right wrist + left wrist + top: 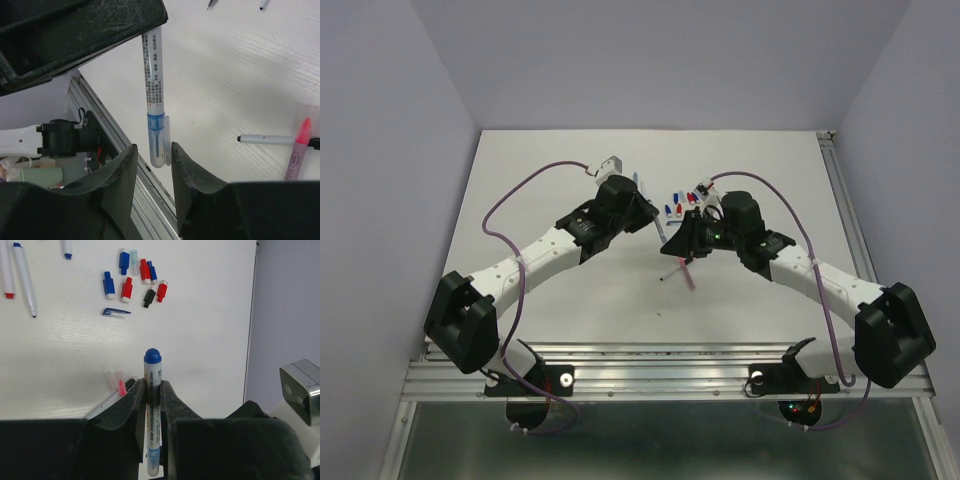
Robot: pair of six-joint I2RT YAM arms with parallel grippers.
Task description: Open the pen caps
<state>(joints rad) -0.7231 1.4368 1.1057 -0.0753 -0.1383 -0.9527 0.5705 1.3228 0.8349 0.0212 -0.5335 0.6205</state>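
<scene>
1. Pen caps: stubby red, blue and black plastic ones (126, 290) lie loose in a cluster on the white table (200, 340). The one being worked on is the clear plastic clipped cap (159, 145), held in the air on the end of the white printed pen barrel (153, 70).
2. The left gripper (152, 400) pinches that barrel mid-length. The barrel looks smooth, so a hard pull could drag the pen through the pads instead of freeing the cap.
3. The right gripper (153, 150) is spread, with a finger on either side of the cap's end and neither touching it. Closing here would catch only the tip, and so shallow a bite may slip off.
4. The clip sits on one side of the cap. A pad landing on it could twist the pen askew.
5. A cap that pops off suddenly could spring out of the jaws.
</scene>
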